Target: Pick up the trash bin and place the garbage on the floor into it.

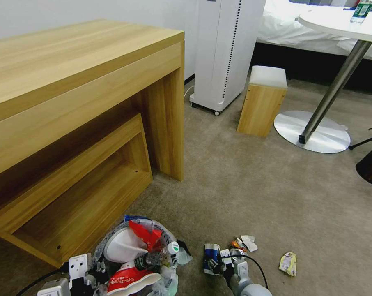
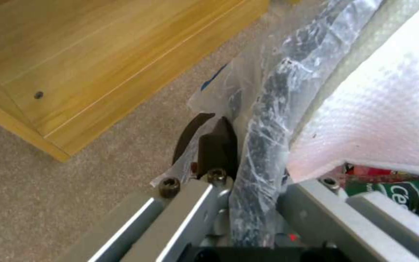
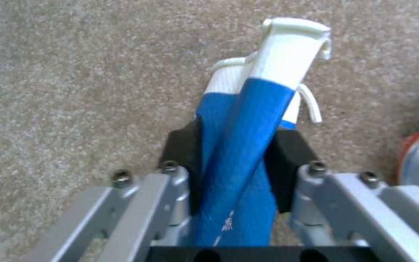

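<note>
The left gripper pinches the bag-lined rim of the trash bin, which sits just beside the wooden desk, already heaped with litter. Right of the bin, the right gripper clamps a blue-white paper cup above the carpet. To finish well, it should lift the cup clear and release it over the bin's opening.

Partial white lettering "Cé" on a green label beside my left gripper, remaining print I cannot read
</note>
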Robot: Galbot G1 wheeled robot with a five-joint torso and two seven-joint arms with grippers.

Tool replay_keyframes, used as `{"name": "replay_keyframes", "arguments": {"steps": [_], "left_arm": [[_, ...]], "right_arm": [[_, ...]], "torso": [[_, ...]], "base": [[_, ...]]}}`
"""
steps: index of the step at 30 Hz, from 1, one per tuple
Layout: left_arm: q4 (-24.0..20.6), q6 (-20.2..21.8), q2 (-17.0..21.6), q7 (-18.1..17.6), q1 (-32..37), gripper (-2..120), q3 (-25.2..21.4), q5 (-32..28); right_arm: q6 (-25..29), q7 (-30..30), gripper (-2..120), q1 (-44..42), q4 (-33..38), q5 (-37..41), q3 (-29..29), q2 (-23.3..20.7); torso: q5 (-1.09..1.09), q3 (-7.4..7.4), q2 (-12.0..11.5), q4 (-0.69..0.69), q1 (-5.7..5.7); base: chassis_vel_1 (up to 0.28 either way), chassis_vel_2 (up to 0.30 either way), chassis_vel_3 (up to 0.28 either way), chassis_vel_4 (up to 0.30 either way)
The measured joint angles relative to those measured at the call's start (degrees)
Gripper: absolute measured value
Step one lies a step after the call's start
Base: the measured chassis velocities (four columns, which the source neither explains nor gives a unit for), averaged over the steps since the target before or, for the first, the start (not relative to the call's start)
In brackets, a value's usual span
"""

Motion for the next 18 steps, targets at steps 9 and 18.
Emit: {"name": "replay_keyframes", "arguments": {"steps": [9,18], "left_arm": [[0.0,-0.8,1.8,-1.9,-3.0,0,-3.8,-7.4],[0.0,-0.4,1.5,-5.0,-4.4,0,-3.4,-11.7]], "right_arm": [[0.9,-0.9,0,-0.9,2.7,-0.2,2.7,-1.6],[3.4,-3.6,0,-2.8,8.8,-3.6,6.4,-3.5]], "torso": [[-0.07,0.00,0.0,0.00,0.00],[-0.06,0.00,0.0,0.01,0.00]], "base": [[0.000,0.000,0.000,0.000],[0.000,0.000,0.000,0.000]]}}
